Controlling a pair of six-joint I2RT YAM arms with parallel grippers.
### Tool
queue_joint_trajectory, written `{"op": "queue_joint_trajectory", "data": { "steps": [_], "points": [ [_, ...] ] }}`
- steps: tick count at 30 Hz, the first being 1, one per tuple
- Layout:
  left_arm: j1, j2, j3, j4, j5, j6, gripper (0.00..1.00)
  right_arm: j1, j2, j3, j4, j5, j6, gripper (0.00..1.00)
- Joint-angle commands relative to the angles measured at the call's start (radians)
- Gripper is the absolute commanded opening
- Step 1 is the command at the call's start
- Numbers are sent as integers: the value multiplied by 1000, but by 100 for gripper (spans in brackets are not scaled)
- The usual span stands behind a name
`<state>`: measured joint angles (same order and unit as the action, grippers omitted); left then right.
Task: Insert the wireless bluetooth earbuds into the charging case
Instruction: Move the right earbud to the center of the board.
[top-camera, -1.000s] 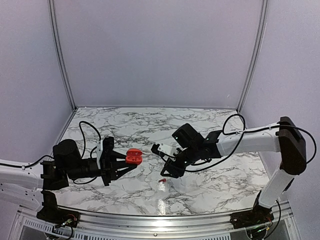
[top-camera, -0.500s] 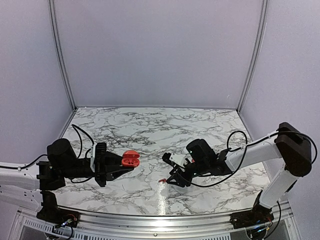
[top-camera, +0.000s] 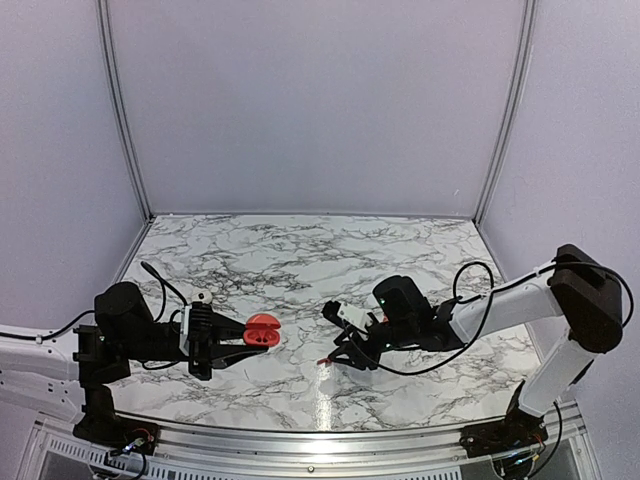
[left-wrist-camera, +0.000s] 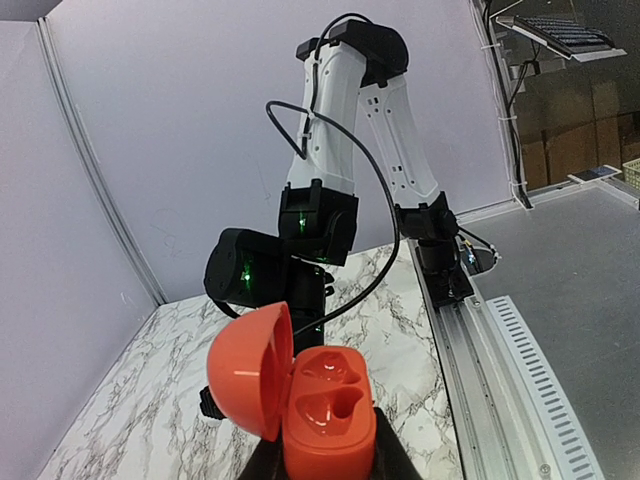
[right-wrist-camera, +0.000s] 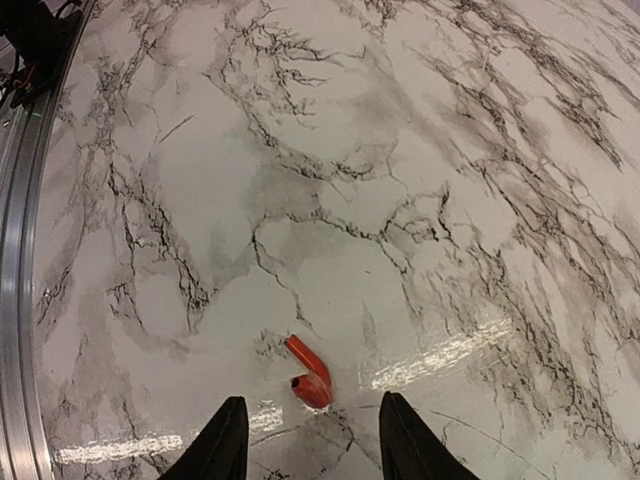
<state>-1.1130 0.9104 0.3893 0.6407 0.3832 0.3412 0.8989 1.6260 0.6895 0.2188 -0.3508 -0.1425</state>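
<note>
Red earbud (right-wrist-camera: 310, 376) lay twelve o'clock of your parted right gripper (right-wrist-camera: 313, 425), left gripper (top-camera: 240, 338) clamping the charging case (left-wrist-camera: 325, 405); skewed pinch risked flicking it.

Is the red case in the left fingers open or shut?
Open. The lid is swung aside, and both wells inside the case show.

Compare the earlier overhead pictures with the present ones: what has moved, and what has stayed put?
The right claw has swung down low over the table. The red earbud now lies just ahead of its open fingers, not gripped. The left claw has drawn the open red case slightly nearer the arms' bases. Unchanged: the earbud lies where it was, and the left claw stays shut on the case.
</note>
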Motion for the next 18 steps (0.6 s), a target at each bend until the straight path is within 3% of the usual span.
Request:
{"op": "queue_joint_trajectory", "data": {
  "steps": [1,4,10,14,18],
  "points": [
    [-2,-2,-6,22,-31,5,0,0,6,88,-100,52,95,45],
    [-2,-4,-7,22,-52,1,0,31,-22,117,-152,88,198,50],
    [-2,1,-5,22,-76,-4,0,116,24,176,-261,224,226,56],
    [-2,0,-1,22,-89,-5,0,127,59,205,-308,286,237,49],
    [-2,-2,-4,22,-96,-10,0,133,60,208,-339,315,245,36]
  ]
}}
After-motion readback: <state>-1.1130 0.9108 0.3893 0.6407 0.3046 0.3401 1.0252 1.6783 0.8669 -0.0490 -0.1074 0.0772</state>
